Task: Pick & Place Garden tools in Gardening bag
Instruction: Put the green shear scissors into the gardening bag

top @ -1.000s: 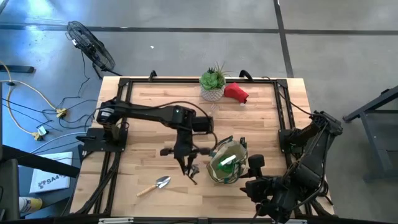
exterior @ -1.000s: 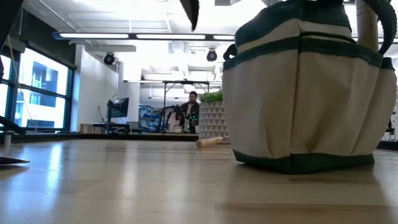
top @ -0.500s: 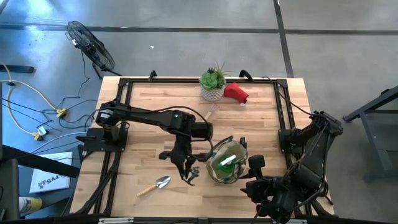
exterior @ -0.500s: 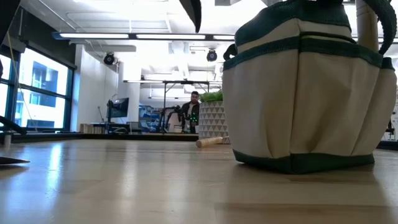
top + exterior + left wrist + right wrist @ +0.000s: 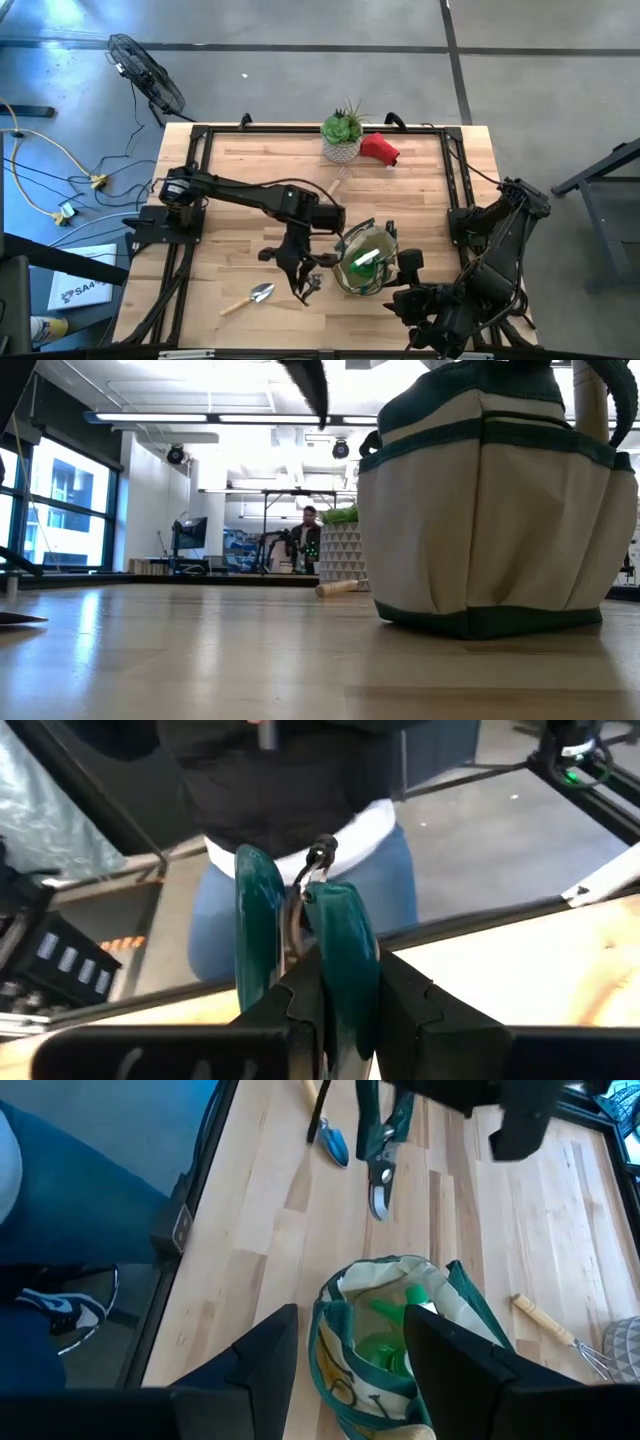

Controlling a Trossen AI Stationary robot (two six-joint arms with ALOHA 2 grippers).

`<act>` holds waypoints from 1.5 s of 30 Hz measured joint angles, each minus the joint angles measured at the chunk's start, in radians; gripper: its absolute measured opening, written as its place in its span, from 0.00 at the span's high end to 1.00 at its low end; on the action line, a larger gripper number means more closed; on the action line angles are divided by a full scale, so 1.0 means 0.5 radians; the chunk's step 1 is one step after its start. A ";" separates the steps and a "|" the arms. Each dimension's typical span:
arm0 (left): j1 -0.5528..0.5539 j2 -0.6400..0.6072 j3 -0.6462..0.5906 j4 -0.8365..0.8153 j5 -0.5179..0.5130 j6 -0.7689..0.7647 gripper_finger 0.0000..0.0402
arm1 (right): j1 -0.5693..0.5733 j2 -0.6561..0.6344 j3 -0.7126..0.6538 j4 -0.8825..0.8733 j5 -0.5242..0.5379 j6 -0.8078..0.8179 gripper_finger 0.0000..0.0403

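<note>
Pruners [image 5: 378, 1142] clamped by teal handles in left gripper [image 5: 303, 283], hanging blade-down above table, just beside gardening bag [image 5: 365, 259]; bag toward right arm's side; right gripper [image 5: 345, 1342] open, empty, above bag.

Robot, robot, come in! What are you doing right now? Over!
Left gripper shut on teal-handled pruners, lifted beside tan canvas bag. Right gripper open, waiting near bag. Silver trowel on table. Path clear.
</note>
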 joint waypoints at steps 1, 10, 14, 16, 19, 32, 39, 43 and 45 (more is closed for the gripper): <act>-0.007 -0.005 0.002 0.029 0.011 -0.030 0.89 | 0.001 0.003 0.000 -0.002 0.000 0.000 0.56; -0.065 -0.011 0.005 0.689 -0.068 -1.353 0.85 | -0.002 0.006 0.000 -0.078 0.003 -0.113 0.56; -0.208 -0.011 0.005 0.873 -0.320 -1.700 0.86 | -0.001 0.006 0.000 -0.110 0.007 -0.114 0.56; -0.268 -0.013 0.005 0.922 -0.574 -1.901 0.88 | 0.001 0.006 0.000 -0.120 0.000 -0.123 0.56; -0.354 -0.014 0.005 0.945 -0.966 -2.227 0.89 | 0.001 0.006 0.000 -0.149 -0.020 -0.135 0.56; -0.687 -0.015 0.005 1.450 -1.827 -3.087 0.89 | 0.144 0.006 0.000 -0.258 -0.088 -0.137 0.56; -0.699 0.057 0.009 1.726 -1.742 -3.120 0.89 | 0.267 0.006 0.000 -0.314 -0.058 -0.145 0.56; -0.686 0.172 0.005 1.827 -1.723 -3.194 0.89 | 0.293 0.006 0.000 -0.320 -0.026 -0.187 0.56; -0.684 0.224 0.005 1.915 -1.707 -3.265 0.89 | 0.293 0.006 0.000 -0.328 -0.010 -0.190 0.56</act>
